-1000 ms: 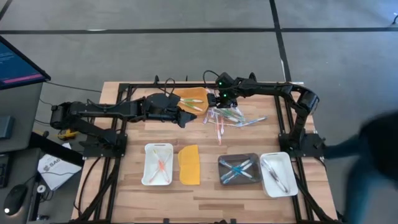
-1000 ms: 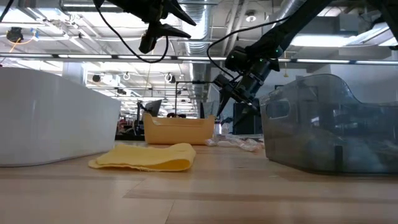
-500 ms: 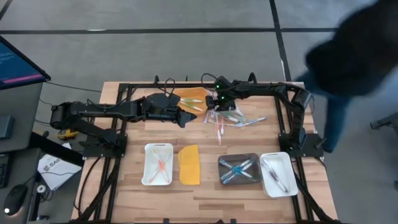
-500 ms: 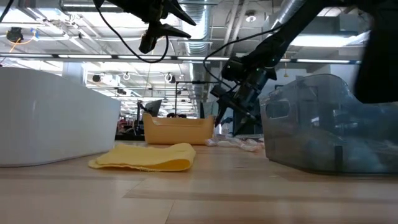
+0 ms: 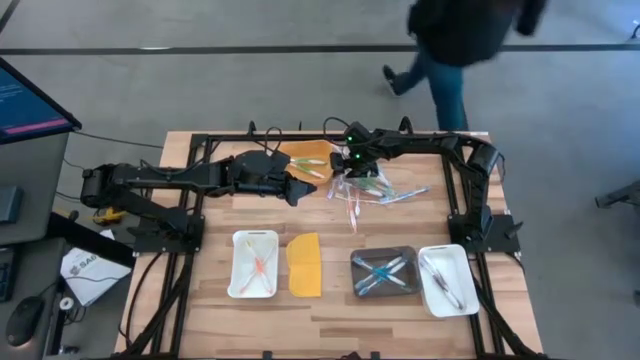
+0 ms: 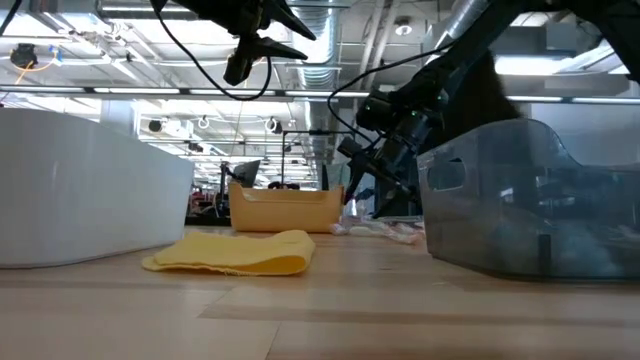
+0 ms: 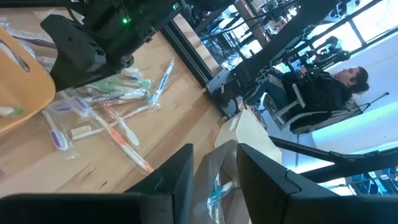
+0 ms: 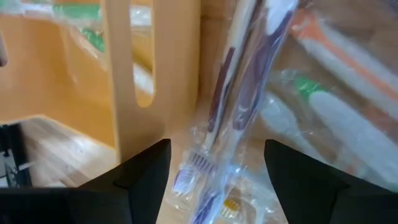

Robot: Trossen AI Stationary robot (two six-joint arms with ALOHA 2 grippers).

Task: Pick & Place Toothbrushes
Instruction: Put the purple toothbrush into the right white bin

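Beside the orange plastic tray [image 5: 308, 158]: loose heap of thin coloured plastic toothbrushes [image 5: 365, 190]. Right gripper [image 5: 352, 172] low over it, jaws spread, empty. Left gripper [image 5: 296, 188] waits nearby, jaws parted, empty. Risk: crinkly wrappers snag, lifting several brushes together.

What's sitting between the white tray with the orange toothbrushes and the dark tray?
A flat yellow-orange cloth lies between the white tray and the dark tray, clearest in the high view.

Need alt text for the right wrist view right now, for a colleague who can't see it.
The right gripper, jaws open, hangs close above a purple toothbrush in clear wrapping. Green and orange wrapped toothbrushes lie beside it, and a yellow-orange tray wall with a slot handle stands next to them.
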